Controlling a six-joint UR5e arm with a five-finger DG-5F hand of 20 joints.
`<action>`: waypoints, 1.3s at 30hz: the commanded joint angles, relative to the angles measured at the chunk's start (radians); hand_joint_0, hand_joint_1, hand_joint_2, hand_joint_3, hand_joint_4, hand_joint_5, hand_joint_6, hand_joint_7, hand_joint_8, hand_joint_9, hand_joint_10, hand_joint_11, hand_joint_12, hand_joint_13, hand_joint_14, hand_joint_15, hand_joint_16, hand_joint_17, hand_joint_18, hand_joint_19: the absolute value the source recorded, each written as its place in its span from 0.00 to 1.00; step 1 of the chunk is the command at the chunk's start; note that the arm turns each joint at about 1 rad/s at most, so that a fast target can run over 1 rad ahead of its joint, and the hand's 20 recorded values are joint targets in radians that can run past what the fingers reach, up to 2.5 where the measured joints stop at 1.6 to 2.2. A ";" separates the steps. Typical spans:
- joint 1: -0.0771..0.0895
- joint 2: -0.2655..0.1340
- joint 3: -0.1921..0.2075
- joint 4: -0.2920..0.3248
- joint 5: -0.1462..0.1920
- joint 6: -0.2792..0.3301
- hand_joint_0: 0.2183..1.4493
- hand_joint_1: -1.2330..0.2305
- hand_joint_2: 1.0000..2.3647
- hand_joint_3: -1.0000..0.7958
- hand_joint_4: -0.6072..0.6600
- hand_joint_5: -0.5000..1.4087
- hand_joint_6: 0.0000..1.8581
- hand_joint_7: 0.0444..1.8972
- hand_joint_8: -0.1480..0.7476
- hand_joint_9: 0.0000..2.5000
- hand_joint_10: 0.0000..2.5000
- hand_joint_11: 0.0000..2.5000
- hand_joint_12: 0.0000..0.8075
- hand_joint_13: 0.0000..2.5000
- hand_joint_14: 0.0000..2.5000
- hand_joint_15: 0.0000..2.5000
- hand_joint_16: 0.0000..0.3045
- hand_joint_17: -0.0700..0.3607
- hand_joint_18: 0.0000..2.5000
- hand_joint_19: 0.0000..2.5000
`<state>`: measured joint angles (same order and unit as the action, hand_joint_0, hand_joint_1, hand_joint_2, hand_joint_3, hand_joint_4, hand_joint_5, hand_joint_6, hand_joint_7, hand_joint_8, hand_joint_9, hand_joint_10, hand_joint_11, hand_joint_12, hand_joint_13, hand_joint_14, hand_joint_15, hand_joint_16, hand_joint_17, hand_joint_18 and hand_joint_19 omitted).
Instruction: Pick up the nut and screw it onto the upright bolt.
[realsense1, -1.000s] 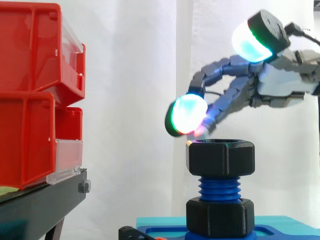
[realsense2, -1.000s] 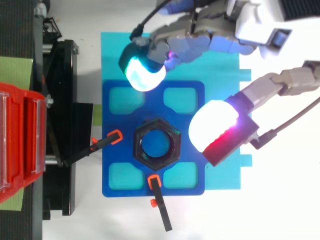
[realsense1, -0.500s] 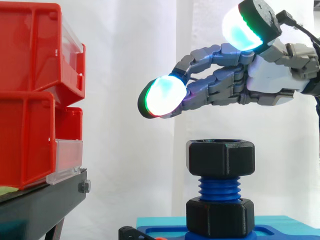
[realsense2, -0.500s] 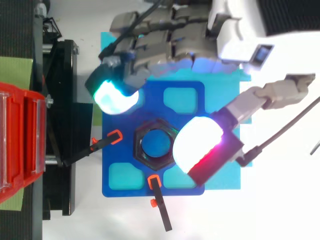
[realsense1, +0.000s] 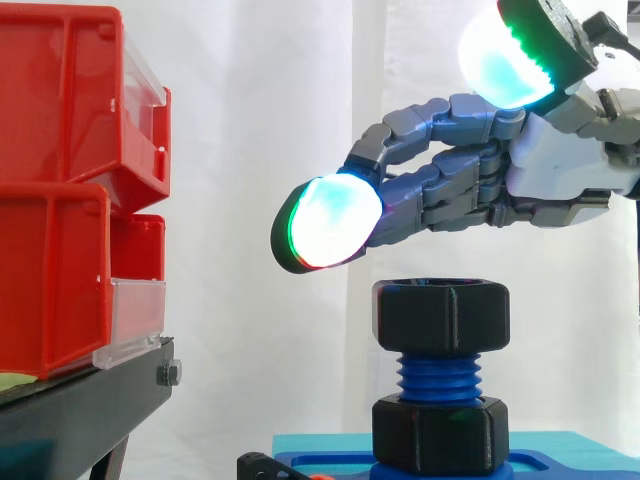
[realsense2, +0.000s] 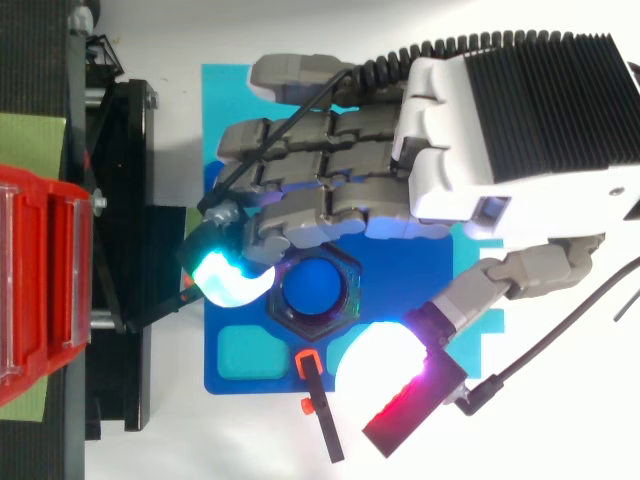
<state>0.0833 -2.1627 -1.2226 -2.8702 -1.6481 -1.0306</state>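
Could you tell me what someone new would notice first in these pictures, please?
The glowing fingertips of the robot hand, open above the work, catch the eye first. Below them a black nut sits atop the blue upright bolt; red bins stack at the left.

The side camera sits close beside the work, level with the nut (realsense1: 442, 316), facing the white curtain (realsense1: 260, 120), with the red bins (realsense1: 60, 200) at nine o'clock. The top camera hangs close overhead, looking straight down. Both share the nut, red bins and hand (realsense1: 560, 175).
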 joint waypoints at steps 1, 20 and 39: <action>0.001 0.000 0.000 -0.009 -0.002 -0.002 0.19 0.80 0.00 0.28 0.51 0.14 0.27 0.26 0.39 0.13 0.00 0.00 0.41 0.07 0.00 0.00 0.14 0.38 0.00 0.00; -0.014 -0.035 0.000 -0.001 -0.009 0.015 0.20 0.79 0.00 0.28 0.53 0.15 0.27 0.29 0.41 0.14 0.00 0.00 0.41 0.08 0.00 0.00 0.14 0.38 0.00 0.00; -0.033 -0.035 0.000 -0.001 -0.019 0.009 0.22 0.75 0.00 0.28 0.65 0.21 0.27 0.58 0.46 0.24 0.00 0.00 0.38 0.16 0.00 0.00 0.11 0.34 0.04 0.00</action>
<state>0.0577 -2.1982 -1.2226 -2.8728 -1.6611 -1.0198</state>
